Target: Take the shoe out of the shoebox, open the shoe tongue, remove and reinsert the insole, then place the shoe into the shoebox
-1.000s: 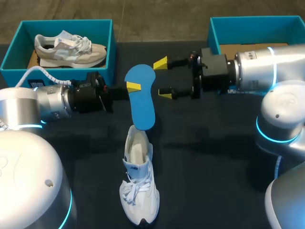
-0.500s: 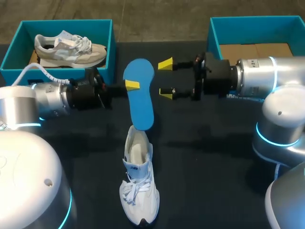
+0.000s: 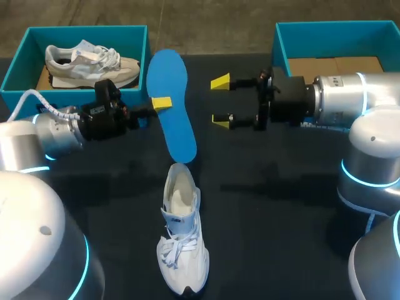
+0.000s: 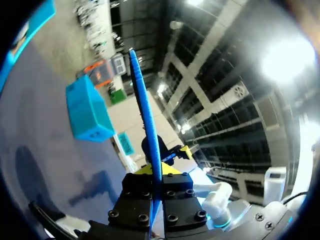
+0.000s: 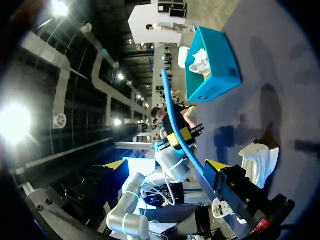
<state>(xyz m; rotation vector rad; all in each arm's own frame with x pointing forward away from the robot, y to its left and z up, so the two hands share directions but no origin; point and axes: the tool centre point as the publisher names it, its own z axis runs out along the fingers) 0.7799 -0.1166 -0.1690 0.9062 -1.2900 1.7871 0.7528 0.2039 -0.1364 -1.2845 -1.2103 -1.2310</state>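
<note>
Higher and further left now, blue insole (image 3: 172, 128) pinched in left fingers (image 3: 161, 102); right fingers (image 3: 220, 82) wide apart.

shoes (image 3: 182, 240) (image 3: 87, 62) — 2 | teal shoeboxes (image 3: 87, 30) (image 3: 337, 30) — 2 | blue insole (image 3: 169, 87) — 1 | robot arms (image 3: 53, 131) (image 3: 356, 94) — 2

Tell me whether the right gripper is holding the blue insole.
No: the right gripper stands open, clear of the blue insole, which is pinched in the left gripper.
</note>
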